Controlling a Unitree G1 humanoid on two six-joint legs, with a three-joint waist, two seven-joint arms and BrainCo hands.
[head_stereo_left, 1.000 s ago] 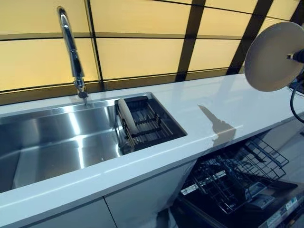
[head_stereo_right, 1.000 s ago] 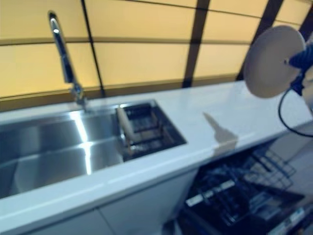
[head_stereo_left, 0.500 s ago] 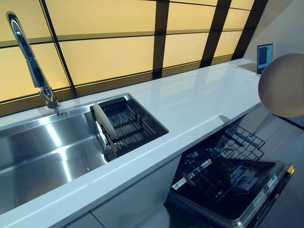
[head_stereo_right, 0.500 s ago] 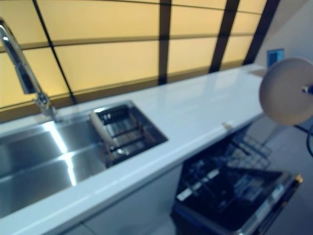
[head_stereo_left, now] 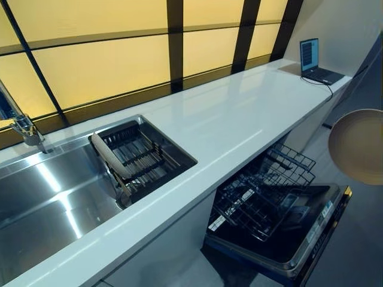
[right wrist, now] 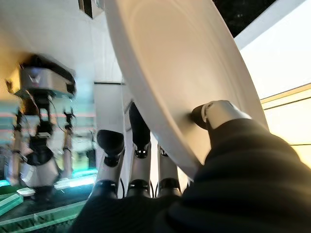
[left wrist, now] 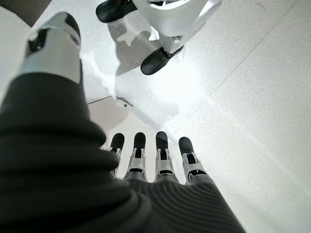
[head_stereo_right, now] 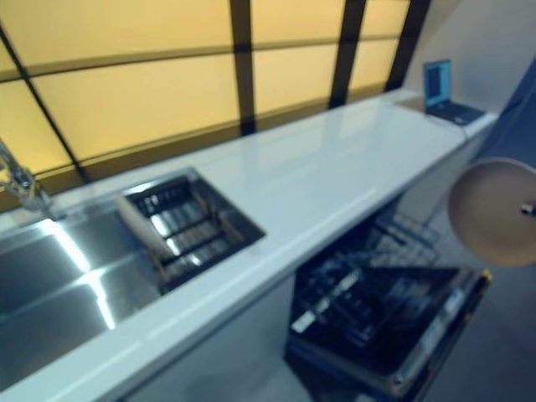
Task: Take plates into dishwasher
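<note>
right hand [right wrist: 146, 160] pinches the plate [head_stereo_left: 358, 146] edge-on at three o'clock, to the right of the open dishwasher; left hand [left wrist: 155, 160] hangs spread. the grip looks thin, so it might slip on lowering.

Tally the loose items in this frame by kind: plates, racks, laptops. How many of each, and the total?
Plates: 2, one pinched in the right hand, one on edge in the sink rack.
Racks: 2, the sink rack and the dishwasher rack.
Laptops: 1, open at the counter's far end.
Total: 5.
</note>
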